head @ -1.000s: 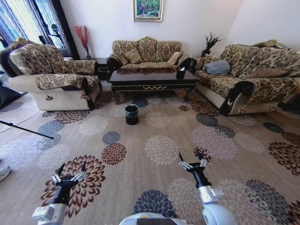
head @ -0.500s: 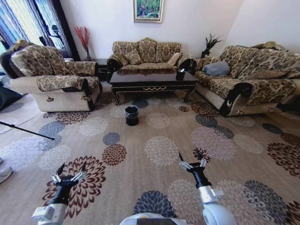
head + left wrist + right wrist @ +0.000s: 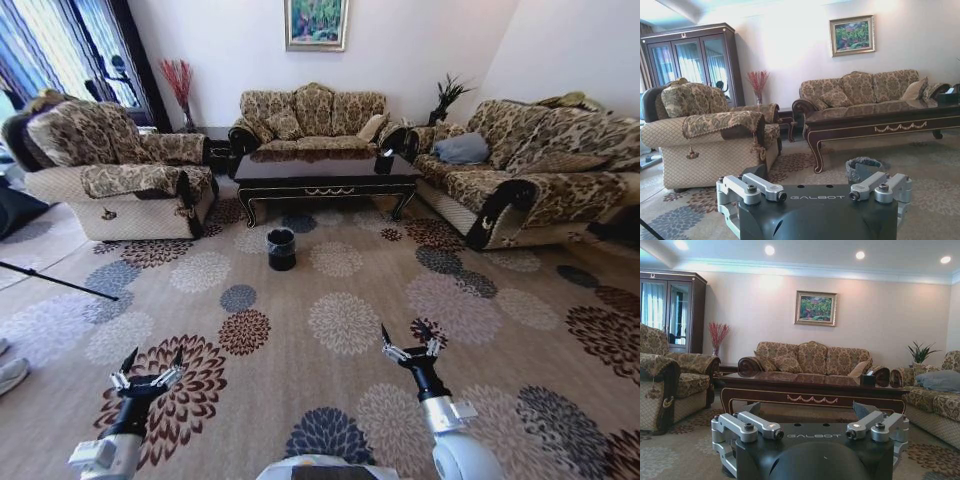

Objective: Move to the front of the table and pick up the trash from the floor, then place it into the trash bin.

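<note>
Patterned floor (image 3: 340,320), lined trash bin (image 3: 281,247) — before table (image 3: 325,172)

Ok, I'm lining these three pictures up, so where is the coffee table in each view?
Head view: the table stands before the far sofa, beyond the trash bin.
Left wrist view: beyond the left claw, beside the armchair, bin before it.
Right wrist view: straight beyond the right claw.
Shared landmark: the framed painting above that sofa.
</note>
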Motion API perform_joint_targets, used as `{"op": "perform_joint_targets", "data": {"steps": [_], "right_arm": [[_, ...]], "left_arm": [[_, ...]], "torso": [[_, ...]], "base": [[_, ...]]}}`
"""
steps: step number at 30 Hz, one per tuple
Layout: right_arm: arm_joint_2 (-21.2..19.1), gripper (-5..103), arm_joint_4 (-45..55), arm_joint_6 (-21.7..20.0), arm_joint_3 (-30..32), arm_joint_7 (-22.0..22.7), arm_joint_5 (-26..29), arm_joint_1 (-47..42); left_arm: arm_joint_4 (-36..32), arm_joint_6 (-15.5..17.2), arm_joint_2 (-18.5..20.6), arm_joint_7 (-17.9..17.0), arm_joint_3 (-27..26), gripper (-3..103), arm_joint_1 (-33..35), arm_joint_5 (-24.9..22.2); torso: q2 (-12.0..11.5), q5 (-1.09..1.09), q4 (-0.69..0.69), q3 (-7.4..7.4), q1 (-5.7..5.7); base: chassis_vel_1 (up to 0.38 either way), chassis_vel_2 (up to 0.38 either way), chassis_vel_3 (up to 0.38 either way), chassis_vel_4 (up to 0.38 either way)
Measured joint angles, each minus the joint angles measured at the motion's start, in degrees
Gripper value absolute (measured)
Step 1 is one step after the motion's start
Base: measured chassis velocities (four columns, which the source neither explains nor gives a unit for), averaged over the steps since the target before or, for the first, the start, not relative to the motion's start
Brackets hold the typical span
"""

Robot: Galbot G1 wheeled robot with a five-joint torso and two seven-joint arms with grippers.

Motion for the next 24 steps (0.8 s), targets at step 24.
{"op": "perform_joint_targets", "data": {"steps": [24], "right_arm": [[0.0,100,0.0,0.0,0.0,0.0,0.0,0.0]], "left_arm": [[0.0,0.0,0.0,0.0,0.0,100,0.0,0.0]], "torso": [[6.1,0.00,0.00,3.46,2.60]], "base": [[0.000,0.000,0.000,0.000]]}}
